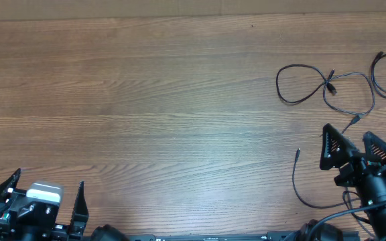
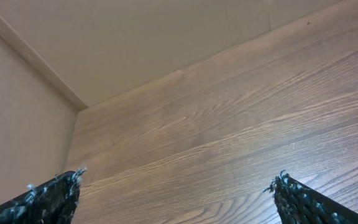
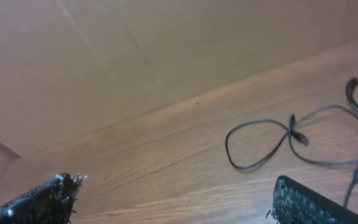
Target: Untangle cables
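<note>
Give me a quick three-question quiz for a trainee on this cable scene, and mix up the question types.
1. True or false: the left tool is gripping one of the cables.
2. Multiple choice: where on the table do the cables lie? A) the left side B) the right side C) dead centre
3. Fill in: the right tool has its jaws ____.

Key
1. False. It is open and empty, far from them.
2. B.
3. Open.
</note>
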Available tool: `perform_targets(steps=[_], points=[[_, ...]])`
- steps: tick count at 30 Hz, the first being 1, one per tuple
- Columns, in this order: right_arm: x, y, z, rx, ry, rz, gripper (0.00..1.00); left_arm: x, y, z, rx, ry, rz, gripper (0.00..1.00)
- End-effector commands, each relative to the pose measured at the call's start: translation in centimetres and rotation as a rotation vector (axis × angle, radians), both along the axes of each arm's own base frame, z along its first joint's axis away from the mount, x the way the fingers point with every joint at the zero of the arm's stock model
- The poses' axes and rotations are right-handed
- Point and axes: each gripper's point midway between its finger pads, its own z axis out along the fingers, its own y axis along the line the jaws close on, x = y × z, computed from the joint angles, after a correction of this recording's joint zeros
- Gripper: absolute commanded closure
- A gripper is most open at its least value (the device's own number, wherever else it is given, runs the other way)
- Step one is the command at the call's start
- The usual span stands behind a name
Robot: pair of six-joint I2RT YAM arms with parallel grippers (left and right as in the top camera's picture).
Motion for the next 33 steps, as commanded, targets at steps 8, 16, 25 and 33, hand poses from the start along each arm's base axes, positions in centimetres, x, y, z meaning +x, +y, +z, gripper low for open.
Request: perform_targets(steps=[8, 16, 25, 33], points=[[1.2, -1.6, -0.4, -0.081, -0.126, -0.075, 0.0, 0.0, 0.2, 0.1, 0.023, -0.006, 0.003, 0.01], [2.8, -0.7, -1.7, -0.129, -0.356, -0.057, 0.0, 0.0, 0.3, 0.1, 0.022, -0.006, 0.003, 0.0], [4.8, 0.3, -9.3, -0.11, -0.407, -0.023, 0.0, 0.0, 0.3, 0.1, 0.022, -0.006, 0.003, 0.0], [5.0, -0.9, -13.1, -0.115, -0.435, -0.094, 0.0, 0.0, 0.3, 0.1, 0.023, -0.006, 0.003, 0.01]])
